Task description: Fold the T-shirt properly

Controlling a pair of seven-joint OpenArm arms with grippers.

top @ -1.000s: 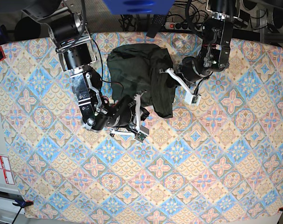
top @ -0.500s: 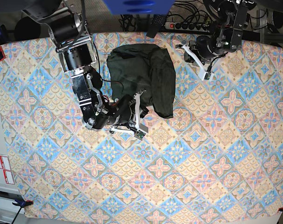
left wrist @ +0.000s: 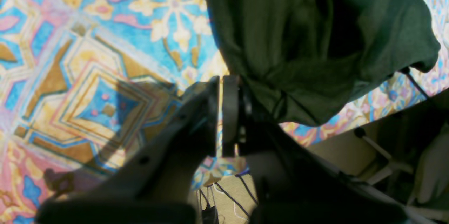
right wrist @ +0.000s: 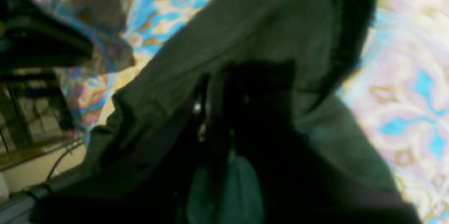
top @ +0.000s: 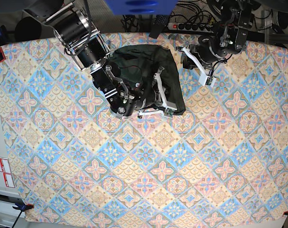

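The tile-patterned counter (top: 144, 175) carries the dark green T-shirt (top: 134, 64) near its far side. The left hand (left wrist: 226, 80) is closed beside it; the right hand (right wrist: 224, 76) is over it, its grip unclear. Both wrist views show loose cables (left wrist: 238, 196) on the pale floor (left wrist: 228, 185) beyond the edge.

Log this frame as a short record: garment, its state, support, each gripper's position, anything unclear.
garment: dark green T-shirt
garment state: partly bunched, with folds and creases; not a neat fold
support: table with a patterned tile-look surface
right gripper: over the part of the shirt toward the left arm
left gripper: shut, beside the shirt
unclear: whether the right gripper has hold of any fabric
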